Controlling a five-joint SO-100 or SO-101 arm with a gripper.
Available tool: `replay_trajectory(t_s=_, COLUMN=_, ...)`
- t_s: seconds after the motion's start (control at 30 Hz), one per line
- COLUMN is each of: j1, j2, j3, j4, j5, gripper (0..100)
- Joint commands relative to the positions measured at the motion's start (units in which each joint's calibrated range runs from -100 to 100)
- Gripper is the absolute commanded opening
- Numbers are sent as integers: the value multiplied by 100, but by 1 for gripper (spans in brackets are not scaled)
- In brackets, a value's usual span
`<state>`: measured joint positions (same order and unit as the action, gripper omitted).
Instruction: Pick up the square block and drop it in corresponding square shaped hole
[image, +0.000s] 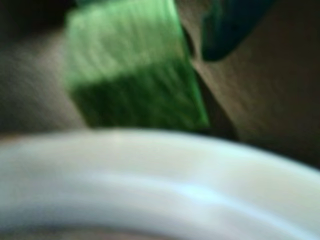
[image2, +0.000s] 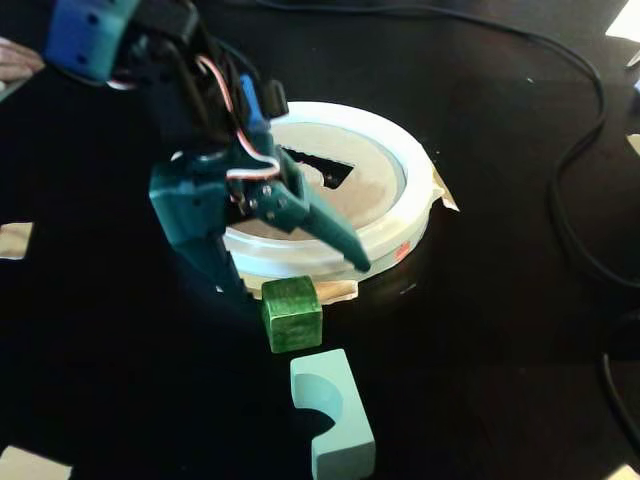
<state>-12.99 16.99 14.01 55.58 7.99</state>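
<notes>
The square block (image2: 292, 313), a dark green cube, rests on the black table just in front of the round board's white rim (image2: 400, 215). My teal gripper (image2: 297, 280) stands open over the cube's far side, one finger down at the cube's left and the other finger (image2: 345, 245) pointing right above the rim. The wrist view shows the cube (image: 132, 70) close up and blurred, with a teal finger (image: 225, 30) apart from it on the right. A dark cut-out (image2: 328, 170) shows in the tan board, partly behind the arm; I cannot tell if it is the square shaped hole.
A pale teal block with a curved notch (image2: 335, 415) lies just in front of the cube. Black cables (image2: 575, 150) run along the right side of the table. The white rim (image: 150, 175) fills the lower half of the wrist view.
</notes>
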Motion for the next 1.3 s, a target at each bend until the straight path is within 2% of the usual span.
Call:
replay_trajectory(t_s=0.0, j1=38, j2=178, j3=-617, j4=-33, j5=20, gripper=86)
replay_trajectory(t_s=0.13, j1=88, j2=205, j3=-608, j4=-23, j5=20, gripper=86)
replay_trajectory(t_s=0.2, j1=100, j2=205, j3=-608, j4=-23, j5=-15, gripper=82)
replay_trajectory(t_s=0.27, j1=100, j2=187, j3=-599, j4=-23, j5=-20, gripper=72)
replay_trajectory(t_s=0.3, j1=100, j2=142, j3=-581, j4=-23, j5=-20, gripper=62)
replay_trajectory(t_s=0.4, j1=100, j2=106, j3=-563, j4=17, j5=-24, gripper=52)
replay_trajectory(t_s=0.53, j1=100, j2=79, j3=-627, j4=358, j5=-24, gripper=49)
replay_trajectory(t_s=1.0, j1=100, j2=-297, j3=-590, j4=529, j5=-29, gripper=48)
replay_trajectory(t_s=1.07, j1=100, j2=-297, j3=-617, j4=629, j5=-29, gripper=43)
replay_trajectory(t_s=1.13, j1=100, j2=-306, j3=-627, j4=639, j5=-29, gripper=35)
replay_trajectory(t_s=1.27, j1=100, j2=-306, j3=-627, j4=639, j5=-29, gripper=33)
